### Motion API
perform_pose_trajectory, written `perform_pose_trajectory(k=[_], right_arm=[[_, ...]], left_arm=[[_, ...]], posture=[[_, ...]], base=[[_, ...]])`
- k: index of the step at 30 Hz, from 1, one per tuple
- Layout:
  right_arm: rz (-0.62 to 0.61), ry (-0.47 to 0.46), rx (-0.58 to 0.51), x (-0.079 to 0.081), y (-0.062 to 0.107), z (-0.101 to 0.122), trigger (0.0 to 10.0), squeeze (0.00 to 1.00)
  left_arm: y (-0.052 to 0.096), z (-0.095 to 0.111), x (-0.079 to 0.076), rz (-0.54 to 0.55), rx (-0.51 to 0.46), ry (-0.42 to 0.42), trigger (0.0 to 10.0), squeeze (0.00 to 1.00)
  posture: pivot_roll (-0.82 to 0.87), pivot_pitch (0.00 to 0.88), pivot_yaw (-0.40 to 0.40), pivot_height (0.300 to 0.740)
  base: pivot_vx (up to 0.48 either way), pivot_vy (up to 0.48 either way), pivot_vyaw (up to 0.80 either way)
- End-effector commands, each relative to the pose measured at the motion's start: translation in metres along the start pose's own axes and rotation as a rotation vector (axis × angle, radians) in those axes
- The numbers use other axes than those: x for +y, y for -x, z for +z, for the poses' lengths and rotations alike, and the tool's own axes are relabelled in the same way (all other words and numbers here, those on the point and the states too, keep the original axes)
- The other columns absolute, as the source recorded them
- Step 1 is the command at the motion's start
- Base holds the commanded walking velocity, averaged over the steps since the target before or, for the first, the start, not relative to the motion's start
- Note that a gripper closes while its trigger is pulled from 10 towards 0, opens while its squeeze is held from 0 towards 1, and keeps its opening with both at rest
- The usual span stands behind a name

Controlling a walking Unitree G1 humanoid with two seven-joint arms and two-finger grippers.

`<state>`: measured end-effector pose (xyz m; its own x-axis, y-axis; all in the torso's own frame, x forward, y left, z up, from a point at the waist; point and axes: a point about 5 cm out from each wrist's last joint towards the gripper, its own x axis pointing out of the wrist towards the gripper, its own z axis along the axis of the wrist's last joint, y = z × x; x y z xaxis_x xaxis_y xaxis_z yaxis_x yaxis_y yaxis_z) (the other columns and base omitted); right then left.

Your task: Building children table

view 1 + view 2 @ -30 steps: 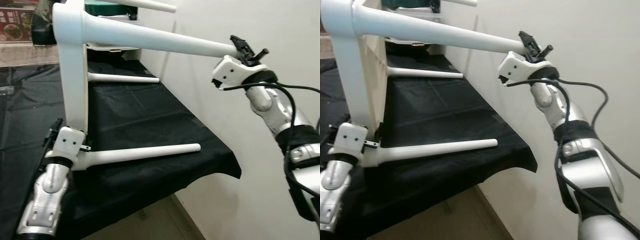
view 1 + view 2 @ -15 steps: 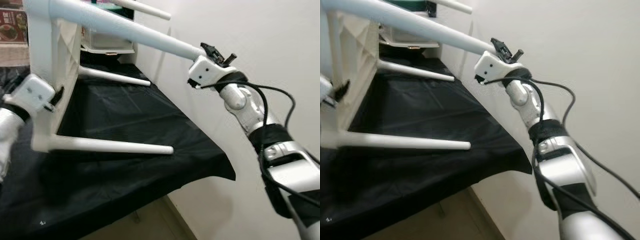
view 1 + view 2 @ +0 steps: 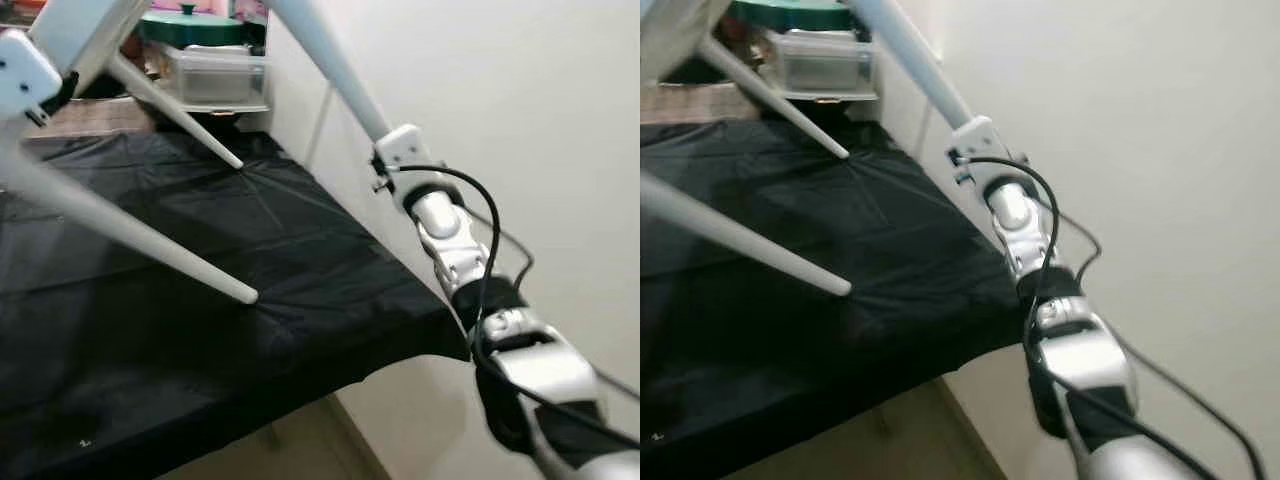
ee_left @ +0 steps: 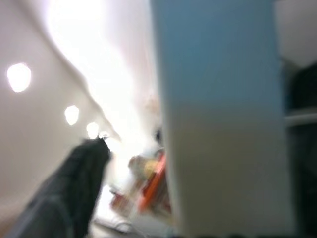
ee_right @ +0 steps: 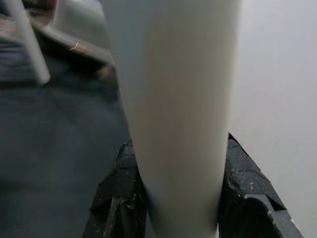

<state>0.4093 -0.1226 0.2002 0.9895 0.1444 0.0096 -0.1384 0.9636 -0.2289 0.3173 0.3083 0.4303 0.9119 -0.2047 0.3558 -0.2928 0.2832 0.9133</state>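
Bench under black cloth (image 3: 300, 250); two white table legs (image 3: 150, 240) touch cloth; containers (image 3: 215, 75) behind.

No writing, label, brand, number or sign can be read anywhere in these pictures. The left wrist view shows a blurred patch of red and orange that could be printed packaging, but it is far too smeared to make out any letters.
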Motion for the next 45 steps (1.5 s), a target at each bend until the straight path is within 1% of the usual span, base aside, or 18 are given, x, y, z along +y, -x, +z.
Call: perform_pose_trajectory(k=[1, 4, 9, 16, 19, 20, 21, 22, 23, 24, 25, 31, 34, 36, 38, 40, 41, 45], right_arm=[[0.029, -0.195, 0.238, 0.02, 0.013, -0.051, 0.0, 0.0], [0.06, -0.231, 0.267, 0.035, 0.016, -0.056, 0.0, 0.0], [0.202, -0.302, 0.312, 0.091, 0.032, -0.063, 0.0, 0.0], [0.305, -0.282, 0.296, 0.108, 0.039, -0.056, 0.0, 0.0], [0.295, -0.301, 0.306, 0.105, 0.038, -0.054, 0.0, 0.0], [0.271, -0.316, 0.319, 0.101, 0.035, -0.053, 7.2, 0.0], [0.271, -0.316, 0.319, 0.101, 0.035, -0.053, 7.2, 0.0], [0.226, -0.305, 0.307, 0.091, 0.033, -0.052, 10.0, 0.0], [0.182, -0.309, 0.282, 0.082, 0.031, -0.049, 10.0, 0.22], [0.182, -0.309, 0.282, 0.082, 0.031, -0.049, 10.0, 0.22], [0.144, -0.322, 0.246, 0.072, 0.031, -0.045, 10.0, 1.0], [0.045, -0.358, 0.169, 0.045, 0.039, -0.034, 10.0, 1.0], [0.038, -0.382, 0.156, 0.038, 0.05, -0.032, 10.0, 1.0], [0.038, -0.382, 0.156, 0.038, 0.05, -0.032, 10.0, 1.0], [0.034, -0.38, 0.163, 0.034, 0.06, -0.037, 10.0, 1.0], [0.034, -0.38, 0.163, 0.034, 0.06, -0.037, 10.0, 1.0], [0.012, -0.357, 0.184, 0.023, 0.071, -0.045, 10.0, 1.0], [-0.024, -0.343, 0.212, 0.007, 0.083, -0.053, 10.0, 1.0]], left_arm=[[-0.003, -0.004, 0.003, -0.098, 0.029, -0.062, 10.0, 0.0], [-0.009, 0.002, 0.009, -0.125, 0.019, -0.081, 10.0, 0.0], [-0.03, 0.035, 0.014, -0.234, -0.095, -0.129, 10.0, 0.0], [-0.028, 0.059, -0.009, -0.446, -0.292, -0.142, 10.0, 0.0], [-0.026, 0.064, -0.013, -0.48, -0.343, -0.159, 10.0, 0.0], [-0.024, 0.069, -0.016, -0.484, -0.385, -0.173, 10.0, 0.0], [-0.024, 0.069, -0.016, -0.484, -0.385, -0.173, 10.0, 0.0], [-0.02, 0.07, -0.018, -0.475, -0.424, -0.161, 10.0, 0.0], [-0.016, 0.068, -0.02, -0.452, -0.444, -0.146, 10.0, 0.0], [-0.016, 0.068, -0.02, -0.452, -0.444, -0.146, 10.0, 0.0], [-0.008, 0.063, -0.024, -0.427, -0.453, -0.127, 10.0, 0.0], [0.027, 0.054, -0.046, -0.368, -0.474, -0.002, 10.0, 0.0], [0.057, 0.054, -0.078, -0.339, -0.455, 0.151, 10.0, 0.0], [0.057, 0.054, -0.078, -0.339, -0.455, 0.151, 10.0, 0.0], [0.08, 0.052, -0.109, -0.314, -0.387, 0.3, 10.0, 0.0], [0.08, 0.052, -0.109, -0.314, -0.387, 0.3, 10.0, 0.0], [0.103, 0.05, -0.141, -0.246, -0.284, 0.46, 10.0, 0.0], [0.127, 0.056, -0.176, -0.124, -0.115, 0.653, 10.0, 0.0]], posture=[[0.21, 0.0, -0.122, 0.74], [0.22, 0.0, -0.118, 0.74], [0.21, 0.0, -0.106, 0.74], [0.2, 0.0, -0.099, 0.74], [0.2, 0.0, -0.096, 0.74], [0.19, 0.0, -0.099, 0.74], [0.19, 0.0, -0.099, 0.74], [0.19, 0.0, -0.102, 0.74], [0.18, 0.0, -0.106, 0.74], [0.18, 0.0, -0.106, 0.74], [0.18, 0.0, -0.114, 0.74], [0.17, 0.0, -0.136, 0.74], [0.17, 0.0, -0.147, 0.74], [0.17, 0.0, -0.147, 0.74], [0.16, 0.0, -0.163, 0.74], [0.16, 0.0, -0.163, 0.74], [0.16, 0.0, -0.17, 0.74], [0.15, 0.0, -0.178, 0.74]], base=[[0.0, 0.0, 0.0], [0.0, 0.0, 0.0], [0.0, 0.0, 0.0], [0.0, 0.0, 0.0], [0.0, 0.0, 0.0], [0.0, 0.0, 0.0], [0.0, 0.0, 0.0], [0.0, 0.0, 0.0], [0.0, 0.0, 0.0], [0.0, 0.0, 0.0], [0.0, 0.0, 0.0], [0.0, 0.0, 0.0], [0.0, 0.0, 0.0], [0.0, 0.0, 0.0], [0.0, 0.0, 0.0], [0.0, 0.0, 0.0], [0.0, 0.0, 0.0], [0.0, 0.0, 0.0]])
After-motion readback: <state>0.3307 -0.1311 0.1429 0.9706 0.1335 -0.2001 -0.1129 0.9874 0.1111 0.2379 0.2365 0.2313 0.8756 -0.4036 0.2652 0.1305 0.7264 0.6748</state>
